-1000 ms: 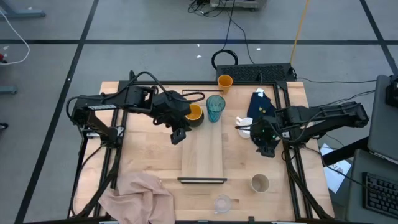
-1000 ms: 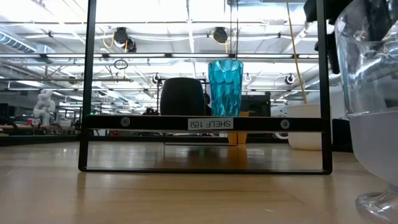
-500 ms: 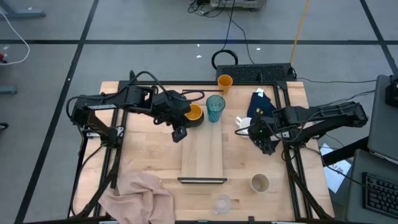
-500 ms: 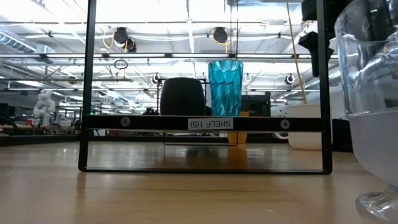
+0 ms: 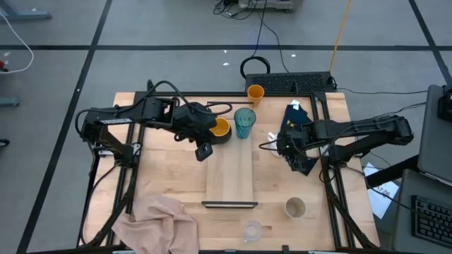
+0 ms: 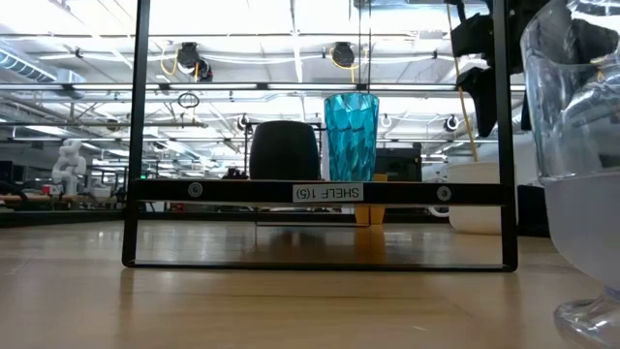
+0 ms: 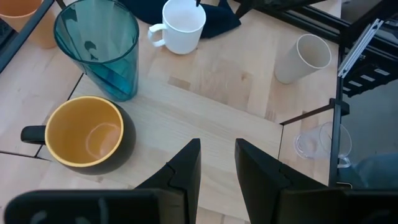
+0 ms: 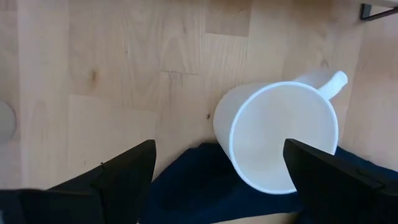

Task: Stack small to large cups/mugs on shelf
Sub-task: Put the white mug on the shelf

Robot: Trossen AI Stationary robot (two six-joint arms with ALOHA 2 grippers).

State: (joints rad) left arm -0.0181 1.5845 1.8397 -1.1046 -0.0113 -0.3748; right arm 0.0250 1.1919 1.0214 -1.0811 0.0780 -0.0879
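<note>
Two grippers are seen above the table, neither holding anything.
The right gripper [image 8: 214, 168] is spread wide over the white mug [image 8: 280, 134], untouched beside the shelf [image 5: 230, 173]. The left gripper [image 7: 217, 163] is narrowly parted, near the dark mug [image 7: 84, 134].

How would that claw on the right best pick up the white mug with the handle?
Probably by the rim, from above. The white handled mug stands upright, mouth open, partly on a dark blue cloth. The open right gripper hovers over it; one finger inside and one outside the wall, away from the handle, looks easiest.
</note>
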